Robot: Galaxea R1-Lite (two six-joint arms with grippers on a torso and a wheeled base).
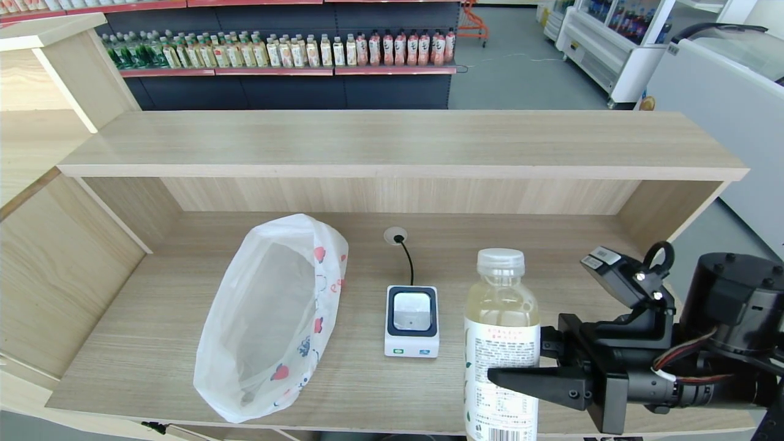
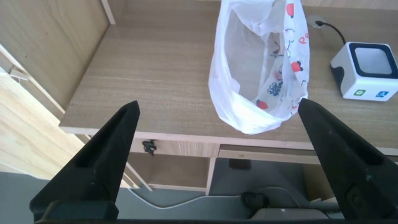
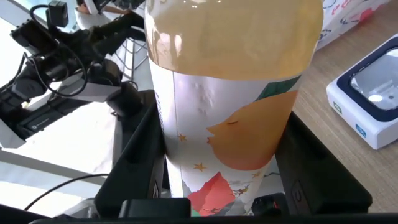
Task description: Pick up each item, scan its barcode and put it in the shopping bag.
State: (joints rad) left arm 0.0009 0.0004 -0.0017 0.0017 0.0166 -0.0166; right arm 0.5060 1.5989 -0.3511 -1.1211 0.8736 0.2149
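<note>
- Shop shelving stocked with rows of drink bottles runs behind the pale wooden checkout counter where we work.
- Our right gripper pinches the drink bottle across its label, with 1 finger on each side at about mid-height.
- The bottle stands upright in that grip at the counter's near right edge, just to the right of the barcode scanner.
- We judge it full of pale liquid, so fairly heavy. Its plastic wall looks stiff but likely to give a little, and the smooth wrapper could slip.
- The straight labelled body, well below the white cap, looks to us like the safest place to hold, and firmly.
- A barcode shows low on the label, facing us. The scanner's window faces up, so we expect the bottle will need tilting.
- The shopping bag is thin and floppy. It sits left of the scanner with its mouth gaping toward us.
- Our left gripper hangs with its fingers spread wide, holding nothing, off the counter's near edge in front of the bag.
</note>
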